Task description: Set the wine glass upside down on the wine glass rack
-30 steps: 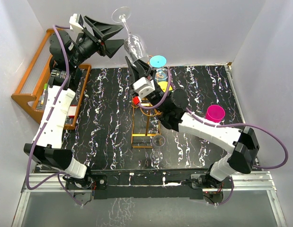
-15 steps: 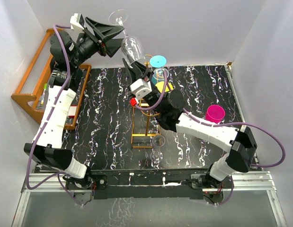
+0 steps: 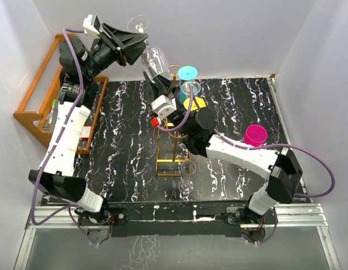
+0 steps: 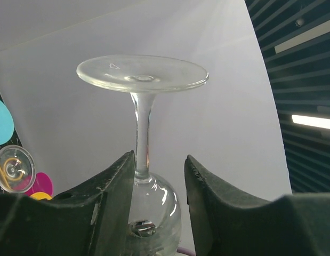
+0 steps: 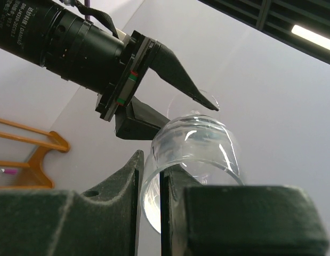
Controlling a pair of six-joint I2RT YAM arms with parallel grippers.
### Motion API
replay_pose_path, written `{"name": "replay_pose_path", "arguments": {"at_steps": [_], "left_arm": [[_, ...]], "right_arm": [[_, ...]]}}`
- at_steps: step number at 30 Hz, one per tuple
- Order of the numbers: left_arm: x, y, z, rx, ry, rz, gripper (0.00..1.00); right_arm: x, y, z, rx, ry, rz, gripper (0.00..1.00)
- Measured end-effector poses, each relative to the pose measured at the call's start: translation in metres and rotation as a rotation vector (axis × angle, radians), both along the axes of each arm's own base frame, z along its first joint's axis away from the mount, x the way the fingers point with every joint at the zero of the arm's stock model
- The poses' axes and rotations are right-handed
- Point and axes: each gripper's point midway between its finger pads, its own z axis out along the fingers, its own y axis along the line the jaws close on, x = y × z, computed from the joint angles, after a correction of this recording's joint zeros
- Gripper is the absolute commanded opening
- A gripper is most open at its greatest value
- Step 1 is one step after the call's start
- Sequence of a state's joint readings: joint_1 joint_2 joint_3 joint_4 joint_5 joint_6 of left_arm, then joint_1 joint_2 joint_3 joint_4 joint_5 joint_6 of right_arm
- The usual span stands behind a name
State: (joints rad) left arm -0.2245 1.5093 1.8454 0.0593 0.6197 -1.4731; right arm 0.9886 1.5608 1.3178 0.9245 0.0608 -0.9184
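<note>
Above the table's far edge, top view: clear inverted wine glass (image 3: 154, 59) aloft, well apart from golden-orange wire rack (image 3: 158, 152).
Left wrist: left gripper (image 4: 159, 160) straddles stem, unclenched.
Right wrist: right gripper (image 5: 153, 165) pinches bowl wall.
Judged a handover; you next clench left on stem.

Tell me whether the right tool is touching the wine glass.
Touching. The right wrist view shows the right tool pinching the wine glass at its rim.
</note>
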Motion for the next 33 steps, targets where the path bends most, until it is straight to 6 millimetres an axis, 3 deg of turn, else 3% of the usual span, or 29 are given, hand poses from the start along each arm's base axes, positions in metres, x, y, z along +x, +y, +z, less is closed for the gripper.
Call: {"name": "replay_pose_path", "arguments": {"at_steps": [6, 18, 19, 21, 22, 33], "left_arm": [[-0.002, -0.001, 0.000, 0.002, -0.008, -0.013, 0.21], [-0.006, -0.002, 0.008, 0.001, -0.072, -0.027, 0.24], [-0.007, -0.002, 0.009, 0.001, -0.077, -0.027, 0.22], [-0.007, -0.002, 0.009, 0.006, -0.086, -0.026, 0.03], [-0.007, -0.002, 0.008, 0.010, -0.091, -0.027, 0.00], [-0.013, -0.004, 0.011, 0.059, -0.202, -0.039, 0.00]], "right_arm": [[-0.003, -0.003, 0.006, 0.021, -0.017, 0.001, 0.08], [-0.012, 0.002, 0.008, 0.016, -0.053, 0.051, 0.08], [-0.012, 0.003, 0.007, 0.014, -0.055, 0.055, 0.08], [-0.014, 0.005, 0.005, 0.010, -0.057, 0.061, 0.08], [-0.015, 0.005, 0.005, 0.010, -0.058, 0.063, 0.08], [-0.021, 0.009, 0.006, 0.057, -0.043, 0.057, 0.08]]}}
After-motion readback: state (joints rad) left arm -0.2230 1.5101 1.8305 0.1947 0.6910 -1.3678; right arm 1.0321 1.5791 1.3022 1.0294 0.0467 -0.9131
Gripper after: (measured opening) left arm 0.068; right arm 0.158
